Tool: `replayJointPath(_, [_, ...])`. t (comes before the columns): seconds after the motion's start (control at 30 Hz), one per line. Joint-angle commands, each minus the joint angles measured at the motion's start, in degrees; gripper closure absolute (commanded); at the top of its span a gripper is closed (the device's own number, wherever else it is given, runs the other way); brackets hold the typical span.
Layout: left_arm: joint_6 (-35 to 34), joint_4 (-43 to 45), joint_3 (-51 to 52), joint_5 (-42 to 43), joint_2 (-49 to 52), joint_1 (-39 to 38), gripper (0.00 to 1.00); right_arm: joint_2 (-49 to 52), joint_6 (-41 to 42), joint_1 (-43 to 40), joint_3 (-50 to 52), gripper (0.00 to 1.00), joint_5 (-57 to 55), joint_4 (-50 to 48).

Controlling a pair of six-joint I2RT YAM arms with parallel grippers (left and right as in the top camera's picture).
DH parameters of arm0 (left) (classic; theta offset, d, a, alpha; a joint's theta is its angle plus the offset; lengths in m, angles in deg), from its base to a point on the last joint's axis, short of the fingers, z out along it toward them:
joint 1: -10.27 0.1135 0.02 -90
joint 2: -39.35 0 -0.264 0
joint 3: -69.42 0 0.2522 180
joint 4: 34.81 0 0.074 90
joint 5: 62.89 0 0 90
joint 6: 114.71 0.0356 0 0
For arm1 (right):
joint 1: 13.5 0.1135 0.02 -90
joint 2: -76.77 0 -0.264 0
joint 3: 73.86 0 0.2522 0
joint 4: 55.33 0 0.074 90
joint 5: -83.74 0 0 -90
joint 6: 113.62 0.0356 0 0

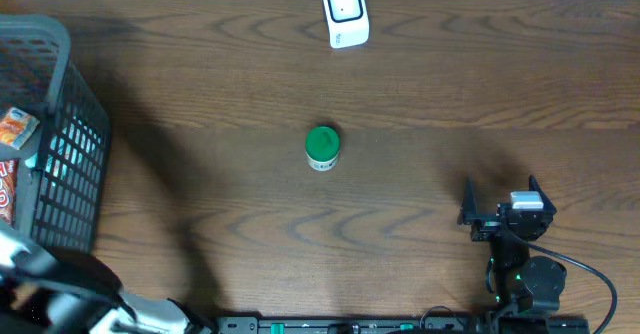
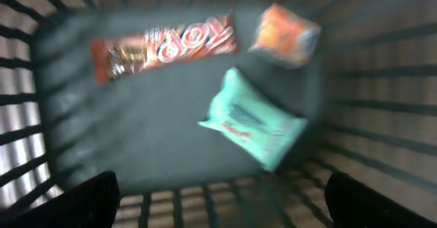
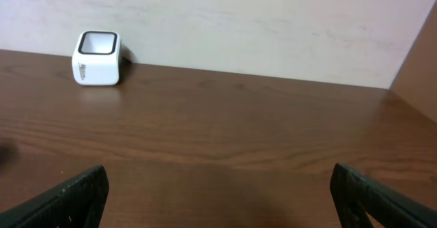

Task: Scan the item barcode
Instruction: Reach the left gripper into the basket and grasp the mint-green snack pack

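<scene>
The white barcode scanner [image 1: 346, 13] stands at the table's far edge, and it also shows far left in the right wrist view as a scanner [image 3: 96, 48] against the wall. A small jar with a green lid [image 1: 322, 147] stands upright mid-table. My left gripper [image 2: 218, 204] hangs open above the inside of the dark basket [image 1: 70, 164], holding nothing. Below it lie a red candy bar [image 2: 164, 45], an orange packet [image 2: 285, 33] and a teal packet [image 2: 254, 127]; this view is blurred. My right gripper [image 1: 500, 198] rests open and empty low at the right, fingers wide apart.
The slatted basket wall [image 2: 382, 105] surrounds the left gripper's view. The left arm [image 1: 60, 284] crosses the lower left corner. A wall [image 3: 239, 23] rises behind the table's far edge. Cables run behind the right arm's base [image 1: 540, 284].
</scene>
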Motion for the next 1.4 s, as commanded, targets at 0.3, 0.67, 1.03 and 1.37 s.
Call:
replayJointPath(0.3, [5.6,15.69,12.41,7.39,15.5,-2.67,0.03,-0.02,0.66,-0.09,0.07,0.01,-0.26,0.22])
replayJointPath(0.67, [5.57,17.53,12.35,7.41,25.03,-3.08,0.54,-0.02,0.66,-0.09,0.07,0.01,-0.24,0.22])
replayJointPath(1.03, [5.11,11.45,6.54,7.69,2.75,-0.9,0.92,-0.02,0.66,-0.09,0.07,0.01,-0.24,0.22])
replayJointPath(1.37, [-3.54,19.8,5.68,21.53,-34.34,-7.1,0.87,-0.02,0.66,-0.09,0.07,0.01,-0.24,0.22])
